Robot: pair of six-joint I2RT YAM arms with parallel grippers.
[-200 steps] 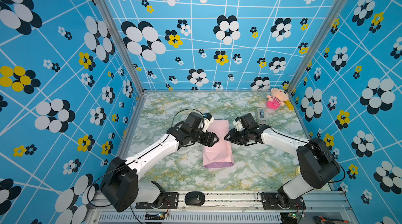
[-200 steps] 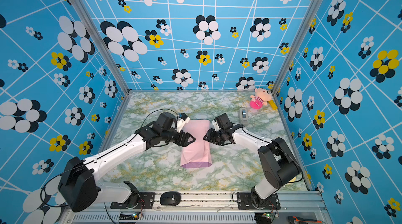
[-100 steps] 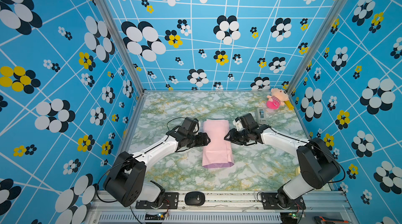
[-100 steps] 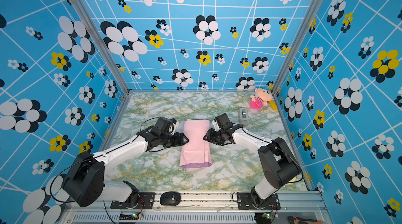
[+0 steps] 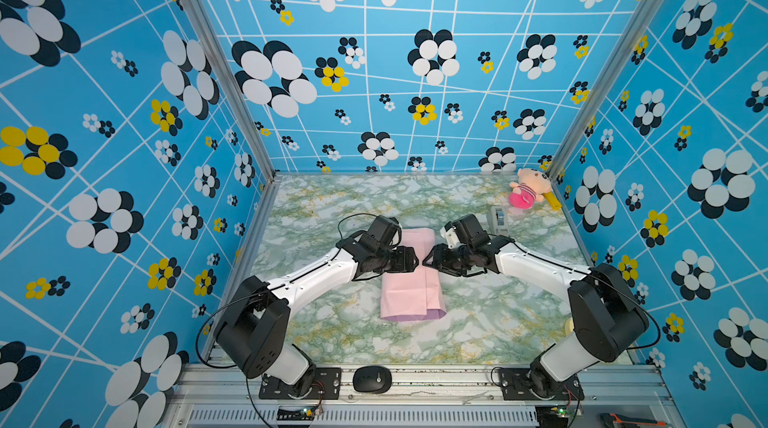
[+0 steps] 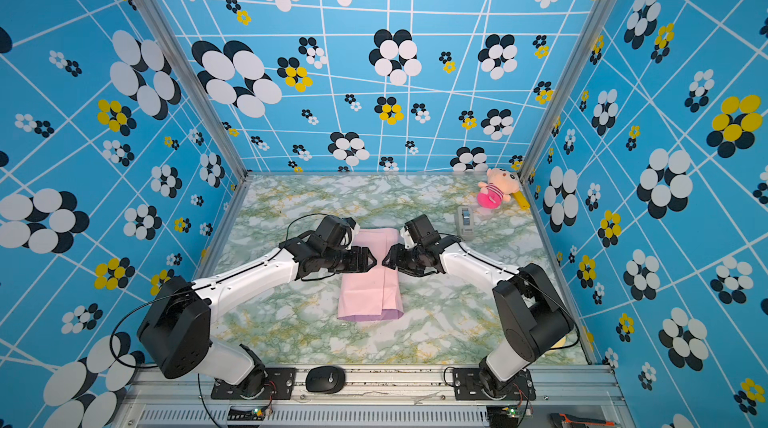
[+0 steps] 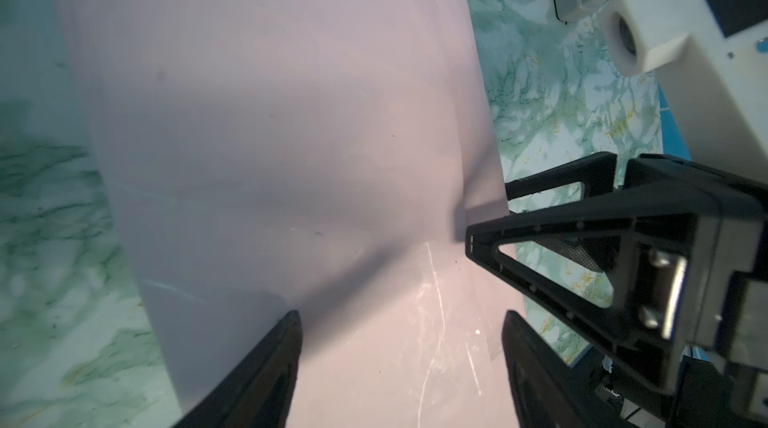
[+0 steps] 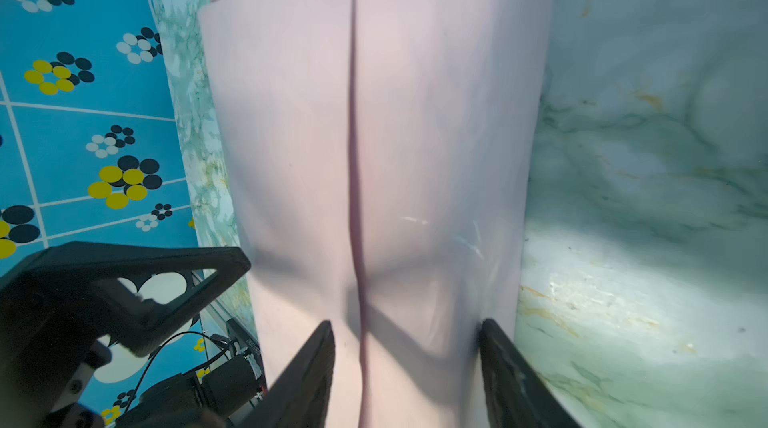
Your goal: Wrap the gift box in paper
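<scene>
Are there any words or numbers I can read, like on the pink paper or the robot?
No text here can be read.
On the paper: no print.
On the left arm: a small white marking, too blurred to read.
On the tape dispenser: too small to tell.

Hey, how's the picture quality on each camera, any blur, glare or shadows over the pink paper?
In both top views: sharp, evenly lit. Left wrist view: the paper looks soft, with a dark shadow at its dented edge. Right wrist view: glare bleaches a patch of the marble table, and shadow lines the paper's seam.
</scene>
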